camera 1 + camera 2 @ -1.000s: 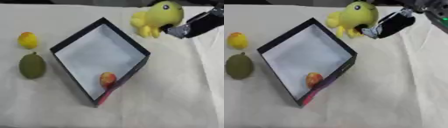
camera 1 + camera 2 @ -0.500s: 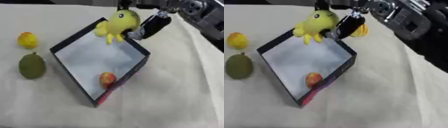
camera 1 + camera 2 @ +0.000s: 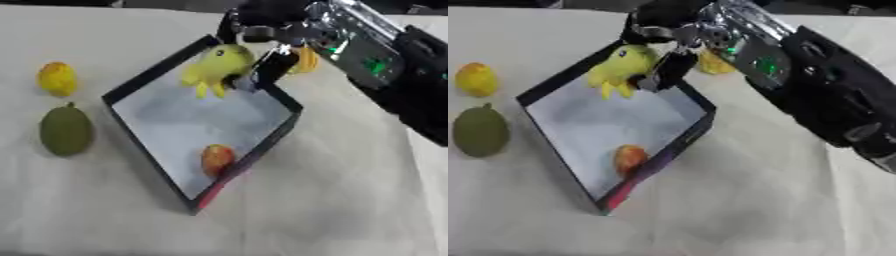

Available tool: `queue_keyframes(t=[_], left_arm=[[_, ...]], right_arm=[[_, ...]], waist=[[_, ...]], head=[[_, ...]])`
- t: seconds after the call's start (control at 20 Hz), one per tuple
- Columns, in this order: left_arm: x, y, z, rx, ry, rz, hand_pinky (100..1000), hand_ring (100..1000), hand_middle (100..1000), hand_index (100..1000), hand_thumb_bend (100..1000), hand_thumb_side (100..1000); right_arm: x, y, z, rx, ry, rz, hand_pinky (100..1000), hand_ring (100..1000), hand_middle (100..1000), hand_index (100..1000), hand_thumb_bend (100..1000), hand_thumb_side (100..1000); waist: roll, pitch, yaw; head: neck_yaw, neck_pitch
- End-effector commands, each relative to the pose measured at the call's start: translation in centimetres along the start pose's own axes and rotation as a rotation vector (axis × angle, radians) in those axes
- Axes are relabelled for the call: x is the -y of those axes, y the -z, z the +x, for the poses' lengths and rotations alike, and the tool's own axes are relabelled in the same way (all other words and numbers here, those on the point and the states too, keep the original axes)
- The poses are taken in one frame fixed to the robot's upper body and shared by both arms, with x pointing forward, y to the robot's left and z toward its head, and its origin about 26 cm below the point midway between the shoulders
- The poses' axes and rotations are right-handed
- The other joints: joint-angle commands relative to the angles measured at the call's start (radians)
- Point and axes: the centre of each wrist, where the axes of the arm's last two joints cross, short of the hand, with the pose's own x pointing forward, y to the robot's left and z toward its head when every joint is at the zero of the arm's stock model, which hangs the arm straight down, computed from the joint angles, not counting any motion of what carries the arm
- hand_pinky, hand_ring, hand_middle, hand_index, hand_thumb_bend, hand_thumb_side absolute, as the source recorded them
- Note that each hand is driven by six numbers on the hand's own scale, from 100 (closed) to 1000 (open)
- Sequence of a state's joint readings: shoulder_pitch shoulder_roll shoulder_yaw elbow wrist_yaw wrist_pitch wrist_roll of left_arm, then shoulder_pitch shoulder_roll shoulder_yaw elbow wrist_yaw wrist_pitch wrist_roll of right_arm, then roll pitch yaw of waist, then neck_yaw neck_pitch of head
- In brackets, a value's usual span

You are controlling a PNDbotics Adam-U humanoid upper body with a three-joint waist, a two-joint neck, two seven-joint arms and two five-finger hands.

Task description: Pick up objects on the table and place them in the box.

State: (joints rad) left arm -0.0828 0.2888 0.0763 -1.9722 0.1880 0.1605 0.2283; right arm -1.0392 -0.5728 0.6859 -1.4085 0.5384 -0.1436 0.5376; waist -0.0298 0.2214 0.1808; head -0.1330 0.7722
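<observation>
Over the box's (image 3: 166, 80) far corner | right hand (image 3: 262, 72) held the yellow toy (image 3: 214, 67), fingers curled round it | peach (image 3: 216, 159) lay inside | risk: toy released too near the rim could tip out onto the tabletop (image 3: 350, 200).

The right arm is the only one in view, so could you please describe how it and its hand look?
The right arm is bulky and mostly black, with a shiny silver section near the wrist and a small green light glowing on its casing. The right hand is black with dark fingers and silver-grey joints above. No cables, labels or sleeve can be made out. The left arm shows in neither view.
</observation>
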Motion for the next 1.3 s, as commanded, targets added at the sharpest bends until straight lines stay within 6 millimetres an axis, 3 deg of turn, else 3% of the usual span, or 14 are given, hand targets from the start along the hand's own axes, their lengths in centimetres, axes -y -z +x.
queue_keyframes(t=[0.05, 0.25, 0.55, 0.7, 0.95, 1.15, 1.25, 1.3], left_arm=[[-0.4, 0.2, 0.7, 0.026, 0.032, -0.007, 883, 723, 742, 830, 139, 937], [-0.5, 0.2, 0.7, 0.023, 0.038, -0.005, 883, 723, 741, 830, 140, 937], [-0.6, 0.2, 0.6, 0.021, 0.040, -0.001, 883, 723, 741, 830, 139, 937], [-0.6, 0.1, 0.6, 0.020, 0.041, 0.002, 884, 723, 741, 830, 139, 937], [-0.7, 0.1, 0.6, 0.021, 0.037, 0.008, 884, 723, 741, 830, 139, 935], [-0.7, 0.1, 0.5, 0.019, 0.036, 0.010, 884, 723, 741, 830, 138, 936], [-0.7, 0.0, 0.5, 0.018, 0.037, 0.012, 884, 723, 741, 830, 138, 936], [-0.7, 0.0, 0.5, 0.018, 0.036, 0.013, 885, 723, 741, 831, 138, 936]], right_arm=[[0.2, 0.8, -0.6, -0.009, -0.032, 0.021, 798, 644, 508, 635, 100, 391], [-0.6, 1.7, -0.9, -0.012, -0.035, 0.058, 810, 681, 547, 679, 100, 415], [-1.1, 2.0, -1.2, -0.015, -0.048, 0.145, 896, 874, 790, 885, 100, 404], [-0.8, 1.7, -1.3, -0.016, -0.056, 0.158, 923, 921, 852, 923, 100, 565], [0.4, 1.0, -0.9, 0.002, -0.057, 0.130, 947, 955, 892, 949, 100, 653], [1.3, 0.2, -0.6, -0.001, -0.063, 0.112, 943, 951, 888, 946, 100, 574], [1.7, -0.4, -0.7, -0.007, -0.059, 0.099, 948, 952, 890, 952, 108, 490], [1.9, -0.7, -0.7, -0.006, -0.058, 0.095, 951, 954, 890, 959, 183, 430]], waist=[[-0.013, -0.029, 0.003], [-0.019, -0.030, 0.005], [-0.020, -0.032, 0.004], [-0.017, -0.034, 0.001], [-0.011, -0.035, -0.006], [-0.007, -0.034, -0.009], [-0.005, -0.035, -0.011], [-0.004, -0.035, -0.012]], head=[[-0.004, -0.002], [-0.009, -0.002], [-0.007, -0.002], [-0.005, -0.002], [-0.004, -0.002], [-0.005, -0.002], [-0.004, -0.002], [-0.003, -0.002]])
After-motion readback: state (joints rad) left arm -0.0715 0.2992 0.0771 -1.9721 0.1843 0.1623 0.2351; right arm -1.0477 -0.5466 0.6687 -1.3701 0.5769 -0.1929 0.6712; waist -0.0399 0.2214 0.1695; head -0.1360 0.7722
